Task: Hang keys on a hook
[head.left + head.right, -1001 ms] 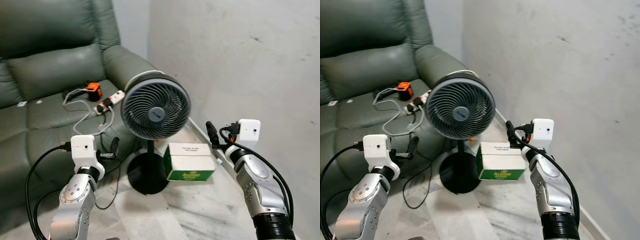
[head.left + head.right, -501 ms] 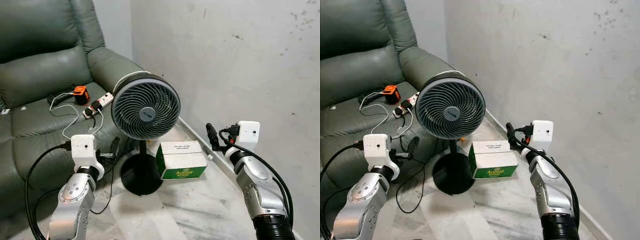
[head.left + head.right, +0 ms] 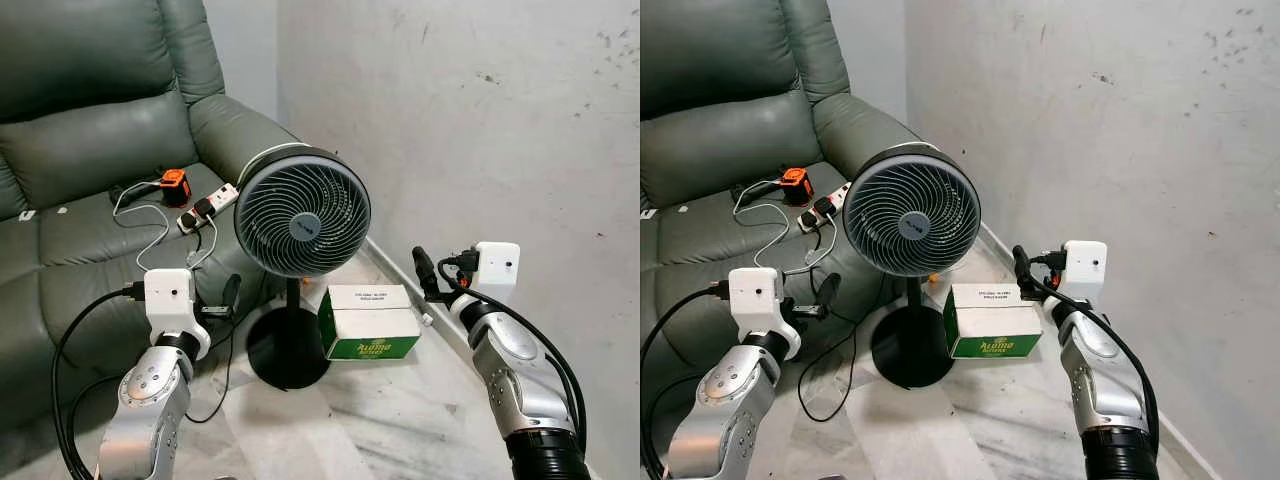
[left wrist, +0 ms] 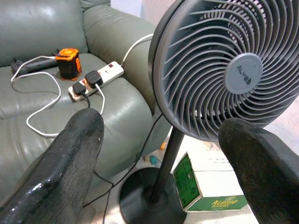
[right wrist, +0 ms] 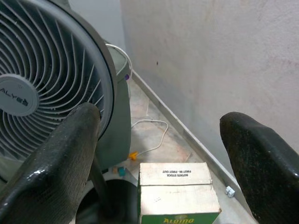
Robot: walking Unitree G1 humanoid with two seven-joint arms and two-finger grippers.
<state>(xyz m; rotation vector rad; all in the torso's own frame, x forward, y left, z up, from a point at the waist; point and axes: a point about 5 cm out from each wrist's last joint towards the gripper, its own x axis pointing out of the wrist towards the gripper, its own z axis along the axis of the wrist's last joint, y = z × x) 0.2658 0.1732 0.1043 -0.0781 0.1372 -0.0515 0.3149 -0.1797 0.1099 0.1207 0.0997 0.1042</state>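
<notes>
no keys or hook can be made out in these views. both grippers are raised in front of the robot, holding nothing.

the left gripper point(image 3: 230, 296) hovers at about 8 o'clock in the head view, its fingers point(image 4: 70, 158) spread wide in the left wrist view, with the fan between them in the background. the right gripper point(image 3: 424, 270) sits at about 4 o'clock, its fingers point(image 5: 65, 158) likewise spread wide, pointing toward the fan and the box.

the fan point(image 3: 302, 213), grey with a round grille, stands near centre on a black pole and a round black base point(image 3: 288, 348) on the marble floor point(image 3: 400, 420). just beside the base, at its 3 o'clock, lies a white and green box point(image 3: 369, 321), touching or nearly touching the base; i cannot tell which.

behind the fan, at 10 o'clock, is a dark green sofa point(image 3: 90, 150). on its seat lie a white power strip point(image 3: 210, 207) with black plugs in it, an orange and black device point(image 3: 175, 186) just beyond the strip, and white cables point(image 3: 140, 225) looping around them. a black cable point(image 3: 215, 385) trails down from the sofa edge to the floor beside the fan base.

a pale, scuffed wall point(image 3: 480, 120) runs along from 12 to 3 o'clock, meeting the floor at a skirting behind the box. in the right wrist view a thin white cord point(image 5: 152, 135) lies on the floor near that skirting.
</notes>
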